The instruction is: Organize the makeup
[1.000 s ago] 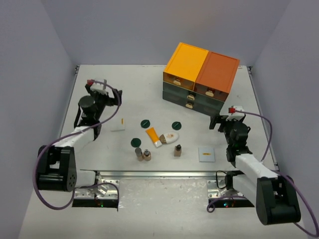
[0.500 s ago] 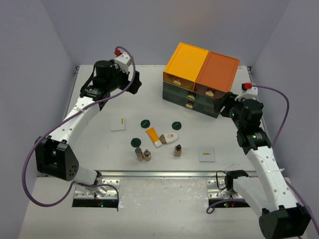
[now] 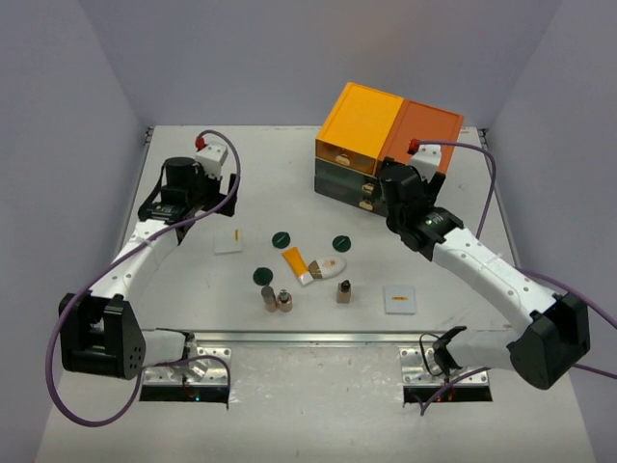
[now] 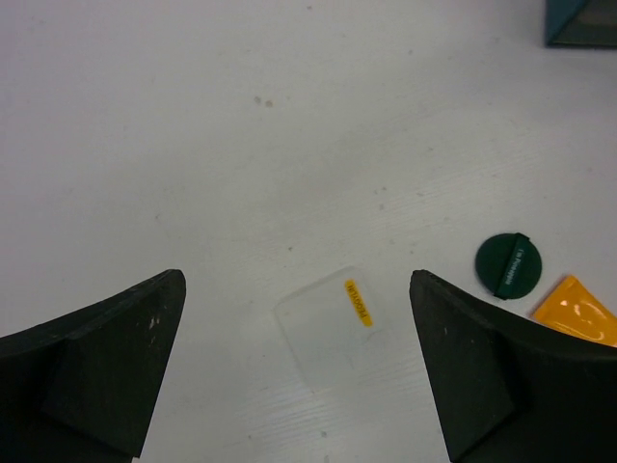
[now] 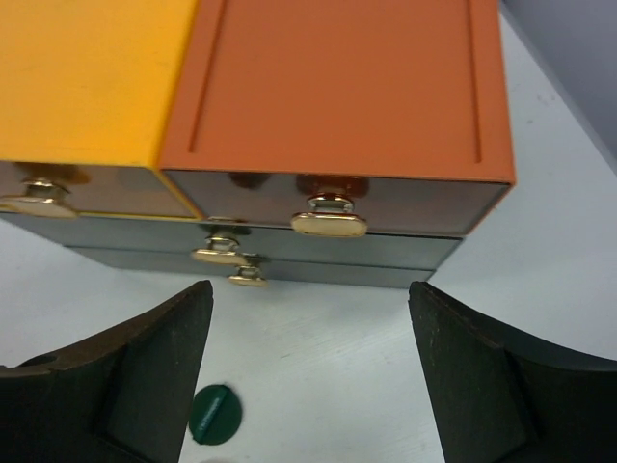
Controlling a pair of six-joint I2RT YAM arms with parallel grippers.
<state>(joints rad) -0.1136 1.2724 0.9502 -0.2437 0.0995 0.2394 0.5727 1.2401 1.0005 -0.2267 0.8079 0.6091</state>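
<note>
The makeup lies mid-table: three green discs (image 3: 281, 238) (image 3: 341, 243) (image 3: 261, 276), an orange tube (image 3: 296, 262), a white oval piece (image 3: 331, 266), three small brown bottles (image 3: 269, 297) (image 3: 285, 301) (image 3: 343, 290) and two flat white squares (image 3: 228, 241) (image 3: 399, 298). My left gripper (image 3: 200, 200) is open and empty above the left square (image 4: 333, 323), which shows between its fingers (image 4: 106, 357). A disc (image 4: 508, 264) and the tube (image 4: 578, 313) show to its right. My right gripper (image 3: 390, 188) is open and empty, facing the chest's front. A disc (image 5: 214, 415) lies below it.
The drawer chest (image 3: 390, 145) with yellow and orange tops stands at the back right, its drawers shut; gold knobs (image 5: 329, 220) face my right gripper (image 5: 308, 289). A chest corner (image 4: 581, 24) shows in the left wrist view. Grey walls enclose the table.
My left arm drew back from the far left corner to above the left flat square. My right arm swung left and forward to the chest's front. The makeup has not moved.
</note>
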